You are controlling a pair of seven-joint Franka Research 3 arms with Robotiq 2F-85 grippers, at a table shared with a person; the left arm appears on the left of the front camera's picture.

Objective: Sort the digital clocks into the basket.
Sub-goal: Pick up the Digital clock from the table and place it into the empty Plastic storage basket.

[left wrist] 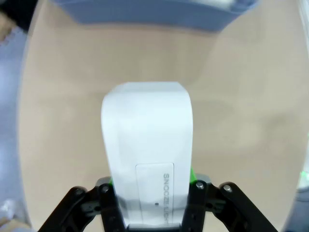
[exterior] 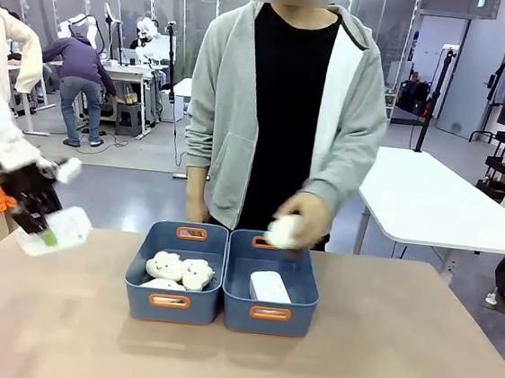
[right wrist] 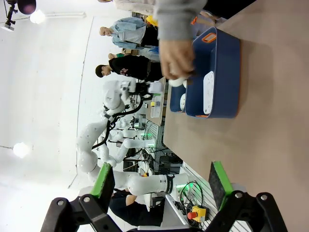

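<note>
One digital clock (exterior: 269, 287) is already lying flat in the right basket (exterior: 294, 312), so that half is being counted as done. The other digital clock (exterior: 68, 224) is being gripped by the left hand (exterior: 46, 236) and held in the air near the left edge of the tabletop (exterior: 378, 365), well apart from both baskets. In the left wrist view it is being pinched at its near end, beside the SNOOZE/LIGHT panel, with the jaws closed on its sides, and a blue basket wall (left wrist: 145, 14) is being seen ahead across bare tabletop. The left basket (exterior: 146, 297) is being used for the plush sheep (exterior: 181, 270), so it is being ruled out as the drop target. A white fluffy item (exterior: 282, 231), probably another plush, is being held by the person's hand (exterior: 304, 217) just over the far rim of the right basket; which bin it is meant for cannot be told. The right hand (right wrist: 161, 169) is being kept open and empty, with its pads spread wide and the baskets being viewed from the side, well apart from it. Remaining work, as judged: the held clock is to be carried across to the right basket and released beside the first one. Some care is being called for, since the person's hand is sitting over that bin.
</note>
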